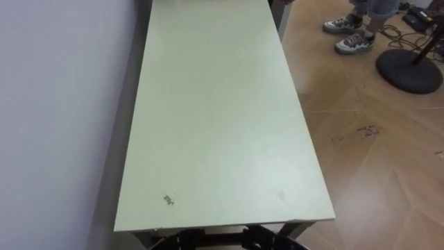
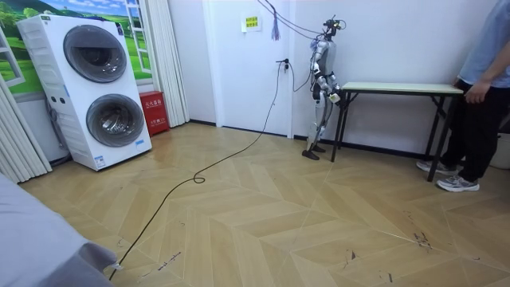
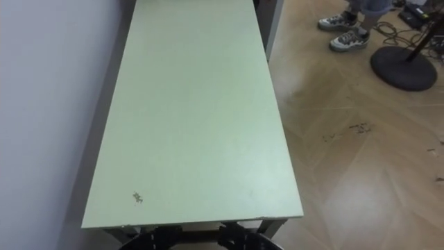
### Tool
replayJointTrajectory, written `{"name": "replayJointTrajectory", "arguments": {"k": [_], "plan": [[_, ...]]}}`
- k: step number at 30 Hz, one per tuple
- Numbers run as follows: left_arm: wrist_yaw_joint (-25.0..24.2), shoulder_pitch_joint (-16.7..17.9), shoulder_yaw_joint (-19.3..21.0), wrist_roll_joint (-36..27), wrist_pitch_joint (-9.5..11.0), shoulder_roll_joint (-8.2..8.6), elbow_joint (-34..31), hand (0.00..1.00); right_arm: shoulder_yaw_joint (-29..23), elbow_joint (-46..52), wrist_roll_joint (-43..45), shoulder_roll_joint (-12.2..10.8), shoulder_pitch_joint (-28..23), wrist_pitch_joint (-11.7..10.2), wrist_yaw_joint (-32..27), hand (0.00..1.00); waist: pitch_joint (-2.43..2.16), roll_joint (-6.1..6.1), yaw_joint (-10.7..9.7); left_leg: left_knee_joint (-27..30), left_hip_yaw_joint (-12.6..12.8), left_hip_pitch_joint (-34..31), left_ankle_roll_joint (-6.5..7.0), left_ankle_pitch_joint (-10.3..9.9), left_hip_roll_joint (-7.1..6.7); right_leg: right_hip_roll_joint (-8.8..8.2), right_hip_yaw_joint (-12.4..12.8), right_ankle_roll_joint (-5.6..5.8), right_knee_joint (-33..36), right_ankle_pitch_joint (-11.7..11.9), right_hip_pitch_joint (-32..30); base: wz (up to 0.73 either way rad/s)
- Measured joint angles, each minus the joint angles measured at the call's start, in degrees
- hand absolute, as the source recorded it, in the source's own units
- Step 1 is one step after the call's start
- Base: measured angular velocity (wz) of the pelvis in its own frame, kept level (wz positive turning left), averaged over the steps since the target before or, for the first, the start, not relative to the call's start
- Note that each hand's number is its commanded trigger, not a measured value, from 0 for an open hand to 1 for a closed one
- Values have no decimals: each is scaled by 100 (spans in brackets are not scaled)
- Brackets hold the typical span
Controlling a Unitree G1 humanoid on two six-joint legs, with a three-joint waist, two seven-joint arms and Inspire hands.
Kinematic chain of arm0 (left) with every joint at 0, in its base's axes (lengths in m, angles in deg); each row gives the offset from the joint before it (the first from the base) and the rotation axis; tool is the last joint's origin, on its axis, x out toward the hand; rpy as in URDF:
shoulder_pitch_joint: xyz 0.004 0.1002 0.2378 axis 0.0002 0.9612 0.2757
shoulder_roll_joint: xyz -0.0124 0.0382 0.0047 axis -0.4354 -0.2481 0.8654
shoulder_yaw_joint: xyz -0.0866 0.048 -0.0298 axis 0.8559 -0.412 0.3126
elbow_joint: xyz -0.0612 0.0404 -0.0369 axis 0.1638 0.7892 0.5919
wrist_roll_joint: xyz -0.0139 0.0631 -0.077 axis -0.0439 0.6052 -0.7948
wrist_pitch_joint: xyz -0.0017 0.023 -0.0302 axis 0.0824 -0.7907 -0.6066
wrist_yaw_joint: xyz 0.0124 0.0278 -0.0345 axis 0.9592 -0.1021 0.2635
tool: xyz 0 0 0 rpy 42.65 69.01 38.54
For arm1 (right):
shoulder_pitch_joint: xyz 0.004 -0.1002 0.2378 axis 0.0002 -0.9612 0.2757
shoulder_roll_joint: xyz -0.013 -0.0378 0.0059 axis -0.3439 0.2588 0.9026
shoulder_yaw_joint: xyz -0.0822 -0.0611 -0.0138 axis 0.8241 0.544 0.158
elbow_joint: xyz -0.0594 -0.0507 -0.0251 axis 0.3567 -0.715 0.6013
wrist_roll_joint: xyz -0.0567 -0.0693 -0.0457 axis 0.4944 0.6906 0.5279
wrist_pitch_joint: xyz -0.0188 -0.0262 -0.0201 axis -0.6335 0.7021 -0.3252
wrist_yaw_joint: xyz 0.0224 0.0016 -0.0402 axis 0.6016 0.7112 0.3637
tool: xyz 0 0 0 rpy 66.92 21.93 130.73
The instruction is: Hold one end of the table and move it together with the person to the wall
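**Fingers hidden under the bench's near end**

The fingers of both hands are tucked beneath the near short edge of the bench (image 1: 215,104). I cannot tell whether they are spread, pressed together or curled on the frame. Seen from the robot's head, the left hand (image 1: 179,242) is a dark shape under the near-left corner. The right hand (image 1: 269,237) is a matching shape under the near-right corner. From across the room, the right hand sits against that same end of the bench, with the forearm bent forward at about the height of the top.

The robot stands upright at the end of the bench on the room view's left, facing along its length. The white wall (image 1: 62,104) is close on its left. The bench is long and narrow, with a pale green top and dark legs, and its long left edge runs just beside the wall. A small dark scuff (image 1: 168,200) marks the top near the near-left corner.

At the far short edge stands a person (image 2: 482,88) in a blue shirt and dark trousers. The person's hand (image 2: 475,91) is down at the far corner of the bench, though I cannot tell whether it grips. The sneakers (image 1: 354,38) rest on the herringbone wood floor (image 1: 368,153) beyond the far-right corner. A round black stand base (image 1: 409,69) sits on the floor near them. Well apart, at the room view's left, two white washing machines (image 2: 96,88) are stacked, with a red box (image 2: 153,112) just beside them.
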Motion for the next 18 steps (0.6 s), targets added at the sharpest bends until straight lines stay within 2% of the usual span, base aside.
{"name": "replayJointTrajectory", "arguments": {"k": [4,9,11,15,16,18], "plan": [[216,-15,22,72,140,23,385,0,-10,-435,19,-11,3,-28,-234,0,11,15,15,-19,-26,39,-15,-8,14,33,56,-1,-95,1,102,3],[658,16,378,229,203,90,886,0,-346,-992,128,-87,9,-168,-758,0,0,12,3,-154,-23,271,-42,-21,23,66,73,-3,-194,0,308,-2],[904,66,516,283,259,167,1089,0,-470,-1326,146,-123,21,-198,-1065,0,-31,0,5,-174,-22,294,-45,-23,30,73,66,-3,-190,0,320,0],[1166,115,666,536,272,279,1290,0,-628,-1810,218,-238,9,-238,-1446,0,-31,-24,1,-200,-19,381,-45,-23,31,75,70,-3,-213,0,385,0],[1236,135,729,633,306,308,1358,0,-714,-2021,216,-305,-3,-283,-1557,0,-48,-4,4,-225,-17,420,-47,-26,29,81,76,-3,-278,0,443,0],[1378,134,899,817,344,408,1543,0,-803,-2256,227,-354,19,-306,-1630,0,-48,-11,2,-298,-27,479,-48,-28,28,85,93,-3,-288,0,490,0]]}}
